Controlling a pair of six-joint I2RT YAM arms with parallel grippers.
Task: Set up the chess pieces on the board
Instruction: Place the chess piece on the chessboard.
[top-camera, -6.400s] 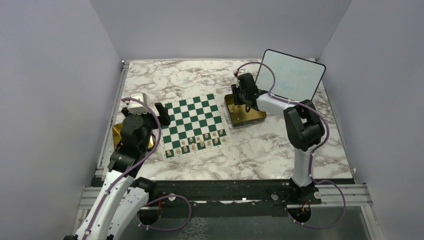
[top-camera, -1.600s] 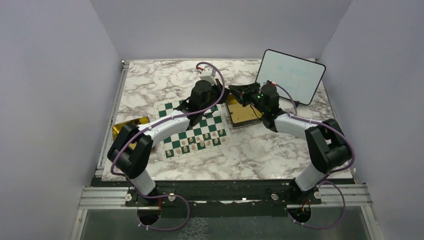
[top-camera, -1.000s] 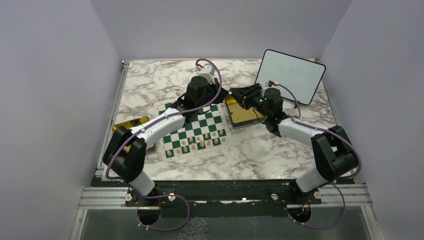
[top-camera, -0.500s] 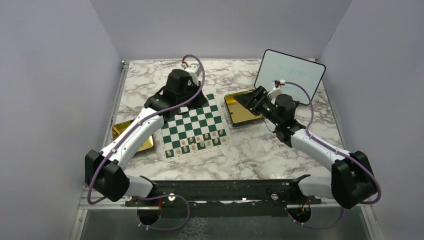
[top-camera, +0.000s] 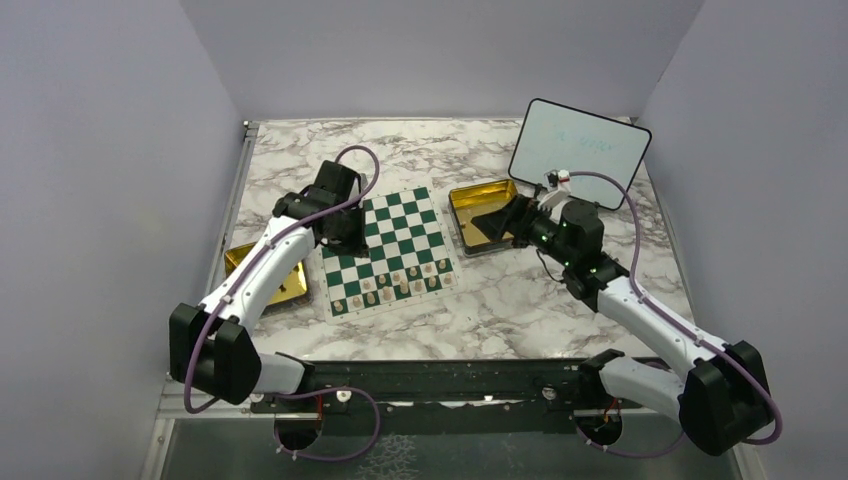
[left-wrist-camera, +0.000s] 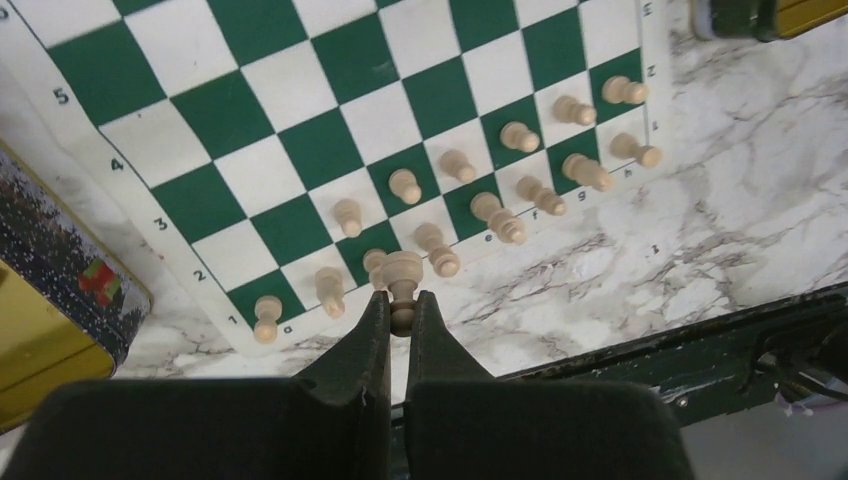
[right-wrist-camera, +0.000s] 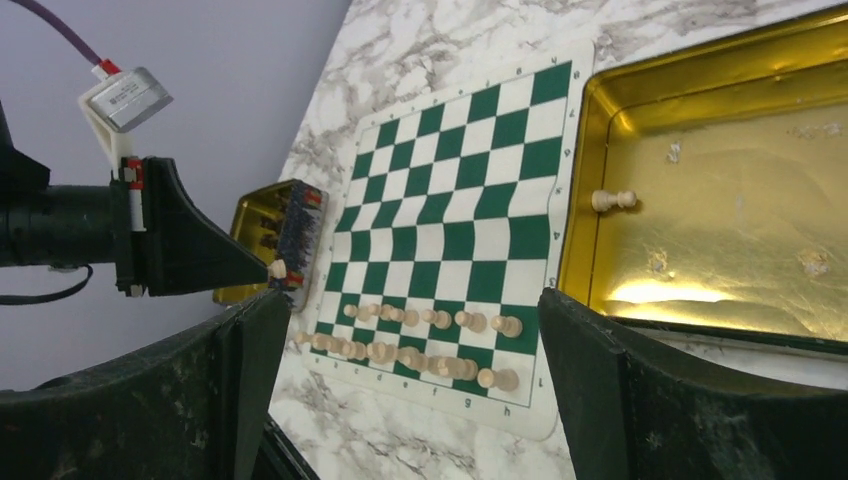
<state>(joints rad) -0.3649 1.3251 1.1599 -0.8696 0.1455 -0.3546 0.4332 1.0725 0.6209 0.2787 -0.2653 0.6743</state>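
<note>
The left gripper (left-wrist-camera: 398, 312) is pinching a cream chess piece (left-wrist-camera: 403, 270) by its narrow end, wider end pointing at the board's (left-wrist-camera: 250, 120) near rows just ahead (this arm is hanging nearer them); the right gripper (right-wrist-camera: 405, 330) is gaping wide over the gold tin (right-wrist-camera: 578, 190)

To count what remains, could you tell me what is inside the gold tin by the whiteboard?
One cream chess piece lies on its side in the gold tin; overhead, the right gripper covers part of it.

Chess piece (right-wrist-camera: 612, 200) in gold tin (right-wrist-camera: 730, 240)
</note>
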